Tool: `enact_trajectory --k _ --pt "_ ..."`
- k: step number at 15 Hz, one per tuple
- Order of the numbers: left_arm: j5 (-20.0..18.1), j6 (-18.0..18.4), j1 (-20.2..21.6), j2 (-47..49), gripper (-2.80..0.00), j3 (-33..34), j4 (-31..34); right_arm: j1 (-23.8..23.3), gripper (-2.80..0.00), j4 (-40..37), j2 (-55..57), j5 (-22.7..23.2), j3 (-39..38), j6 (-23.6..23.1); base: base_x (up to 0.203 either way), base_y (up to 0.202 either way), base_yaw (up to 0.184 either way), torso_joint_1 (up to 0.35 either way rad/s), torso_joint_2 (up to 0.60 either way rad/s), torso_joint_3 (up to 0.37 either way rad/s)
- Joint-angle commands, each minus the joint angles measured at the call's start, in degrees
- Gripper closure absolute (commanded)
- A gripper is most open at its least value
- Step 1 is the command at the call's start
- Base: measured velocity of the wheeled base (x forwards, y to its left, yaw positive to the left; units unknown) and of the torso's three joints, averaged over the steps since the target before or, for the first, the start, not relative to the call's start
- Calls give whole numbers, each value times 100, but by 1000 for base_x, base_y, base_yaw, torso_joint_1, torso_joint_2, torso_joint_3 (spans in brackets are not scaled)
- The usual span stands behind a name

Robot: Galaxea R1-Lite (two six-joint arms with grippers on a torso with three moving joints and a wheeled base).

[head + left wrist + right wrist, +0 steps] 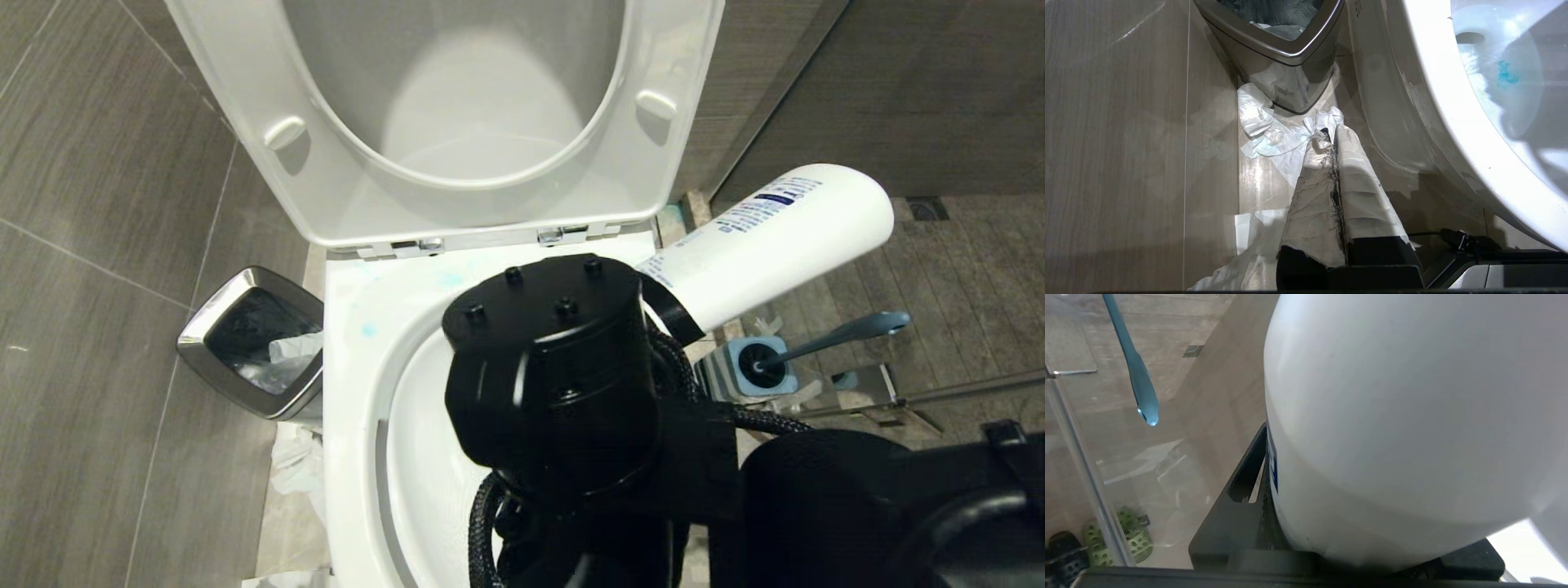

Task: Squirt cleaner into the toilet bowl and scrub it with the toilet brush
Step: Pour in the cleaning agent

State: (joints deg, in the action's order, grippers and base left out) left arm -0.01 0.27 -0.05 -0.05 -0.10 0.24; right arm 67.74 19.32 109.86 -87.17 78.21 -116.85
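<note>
The right hand [665, 306] is clamped on a white cleaner bottle [775, 241], its black finger [1237, 506] pressed to the bottle's side in the right wrist view. The bottle lies tilted over the toilet bowl [351, 425]: its base points up and away to the right, and its nozzle end is hidden behind the black wrist housing. The seat and lid [645, 163] stand raised. Pale blue cleaner [1506, 75] already tints the water and dabs the bowl's inner wall, with faint smears on the rim near the hinges.

The left hand [1331, 139] hangs parked low beside the bowl — its white-wrapped fingers [1359, 179] pressed together on nothing — above crumpled paper [1269, 134] on the floor, near the steel waste bin [253, 339].

The toilet brush [833, 335] sits untouched in its light-blue holder [763, 367] on the floor to the bowl's right.

The squirting step looks under way or near done. To do it well, the nozzle should stay inside the rim line and aim under it — any squeeze while it points at the flat rim would only add to the smears there. Scrubbing is not yet begun.
</note>
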Motion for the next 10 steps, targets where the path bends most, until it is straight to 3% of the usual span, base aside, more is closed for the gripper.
enact_trajectory --k 1,10 --pt "1 0 -4 5 0 1 2 -41 0 10 198 -49 179 -66 0 0 0 0 0 0" --pt "1 0 4 5 0 1 2 -147 0 10 457 -49 503 -75 0 0 0 0 0 0"
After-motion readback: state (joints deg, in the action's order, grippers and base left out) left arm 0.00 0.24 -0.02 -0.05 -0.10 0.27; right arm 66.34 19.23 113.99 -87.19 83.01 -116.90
